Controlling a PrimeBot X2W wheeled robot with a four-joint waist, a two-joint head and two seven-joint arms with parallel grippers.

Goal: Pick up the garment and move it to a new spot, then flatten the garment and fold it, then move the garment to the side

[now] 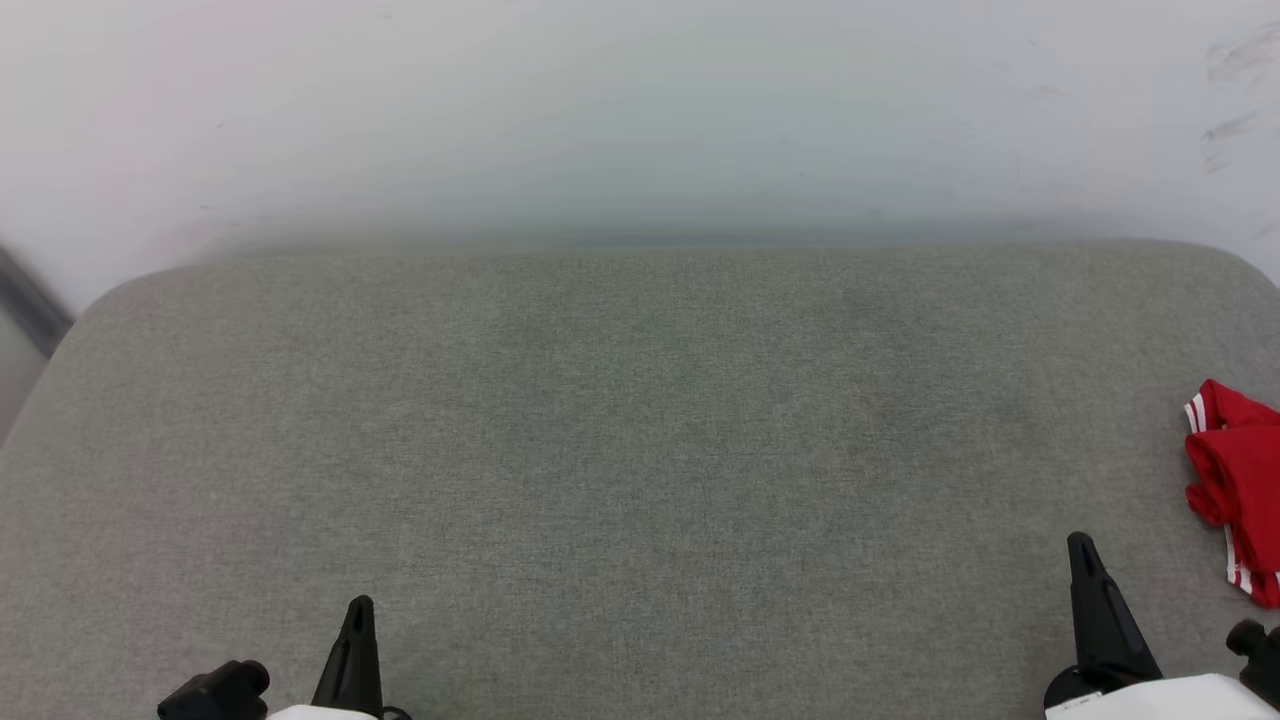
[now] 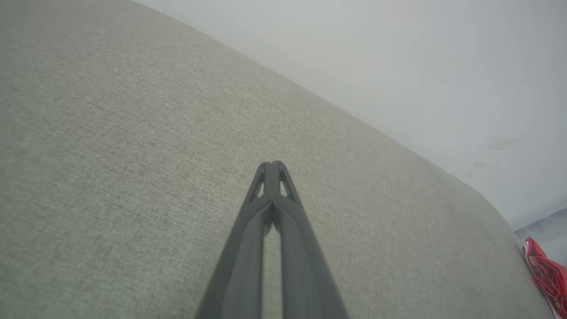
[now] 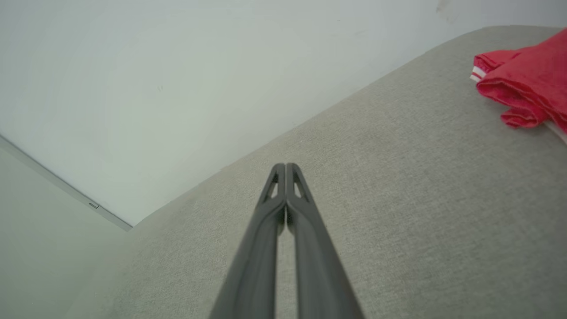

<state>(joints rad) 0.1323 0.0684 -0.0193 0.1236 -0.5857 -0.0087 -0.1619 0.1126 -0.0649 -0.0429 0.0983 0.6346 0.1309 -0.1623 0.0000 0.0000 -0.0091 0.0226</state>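
Note:
The red garment (image 1: 1238,480) lies crumpled at the far right edge of the grey fabric surface (image 1: 640,450), its red-and-white striped trim showing; most of it is cut off by the frame. It also shows in the right wrist view at the upper right (image 3: 527,79) and in the left wrist view at the lower right (image 2: 547,274). My right gripper (image 1: 1082,545) is shut and empty, to the left of the garment and a little nearer me. My left gripper (image 1: 360,608) is shut and empty at the lower left, far from the garment.
A pale wall (image 1: 640,110) rises right behind the grey surface. The surface has rounded back corners (image 1: 110,295), and a dark strip (image 1: 30,300) runs past its left corner. Wide bare fabric lies between the two grippers.

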